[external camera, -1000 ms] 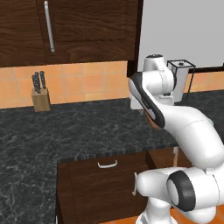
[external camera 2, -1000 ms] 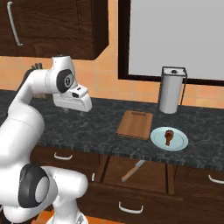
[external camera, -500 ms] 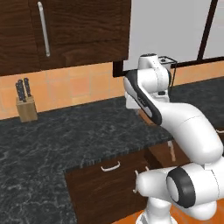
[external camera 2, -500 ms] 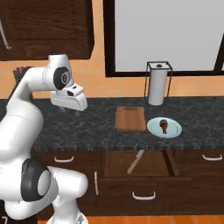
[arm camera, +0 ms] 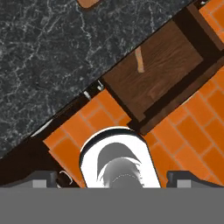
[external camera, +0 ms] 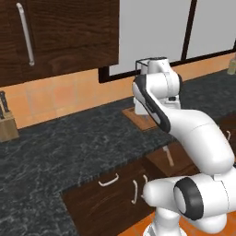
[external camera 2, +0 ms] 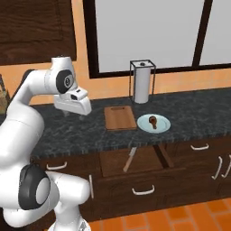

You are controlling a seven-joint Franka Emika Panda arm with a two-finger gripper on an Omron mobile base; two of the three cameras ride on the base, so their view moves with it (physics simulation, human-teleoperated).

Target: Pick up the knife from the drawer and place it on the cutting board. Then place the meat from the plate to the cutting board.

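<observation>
Counting the task's things gives one of each: one knife (external camera 2: 130, 159), one drawer (external camera 2: 131, 161), one cutting board (external camera 2: 119, 118), one piece of meat (external camera 2: 153, 120) and one plate (external camera 2: 154, 123). One hand (external camera 2: 72, 113) hangs above the dark speckled table (external camera 2: 67, 135), near its left part in the right base view, well apart from the board; its two fingers stand spread wide and carry nothing.

Below the table's front edge the drawer is pulled out, and the knife lies inside on the lighter brown floor, slanted, toward the left side of the drawer. From the hand view the same drawer (arm camera: 154, 72) shows over orange floor tiles (arm camera: 192, 144), with the knife (arm camera: 139, 60) inside it.

On the table the cutting board lies flat, its slot handle toward the back edge. Just beside it, to its right, sits the plate, with the meat resting on it. Behind the board, near the back edge, one paper towel holder (external camera 2: 142, 82) stands upright. One knife block (external camera: 6, 123) stands far along the table in the left base view.
</observation>
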